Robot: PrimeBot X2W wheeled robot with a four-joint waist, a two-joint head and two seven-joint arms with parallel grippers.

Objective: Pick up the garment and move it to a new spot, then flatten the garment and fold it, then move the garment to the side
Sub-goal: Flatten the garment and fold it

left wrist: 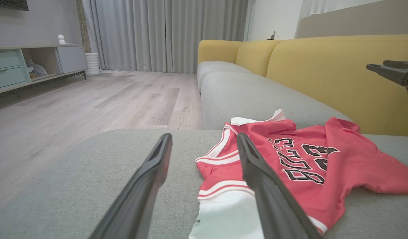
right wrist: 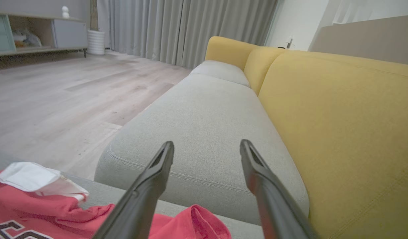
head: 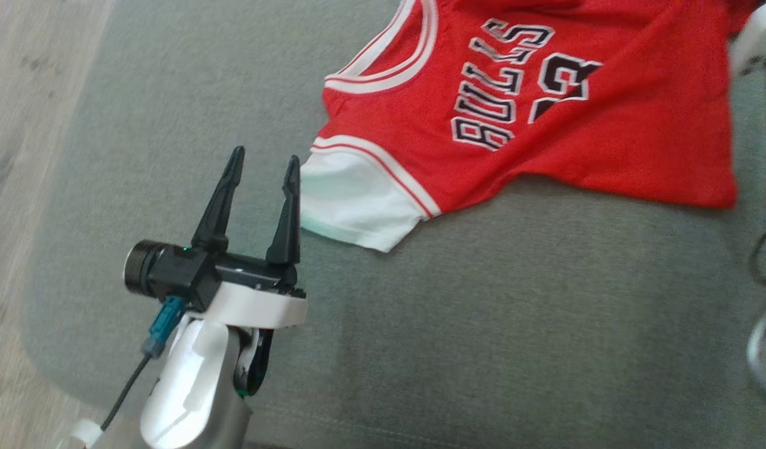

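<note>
A red basketball jersey [head: 614, 118] with white sleeves and black lettering lies spread, somewhat wrinkled, on the grey sofa seat [head: 483, 312]. My left gripper [head: 264, 163] is open, empty, just left of the near white sleeve [head: 352, 202]. In the left wrist view the jersey [left wrist: 323, 162] lies ahead and to the right of the open left gripper [left wrist: 204, 139]. My right gripper [right wrist: 206, 146] is open and empty near the jersey's right end. Its fingers [left wrist: 390, 71] also show at the right edge of the left wrist view.
Yellow back cushions [right wrist: 343, 109] run along the sofa. A second grey seat cushion [right wrist: 207, 122] lies beyond the jersey. Wooden floor [left wrist: 74, 106] borders the sofa's front edge. A low cabinet [left wrist: 31, 63] and grey curtains [left wrist: 164, 33] stand far off.
</note>
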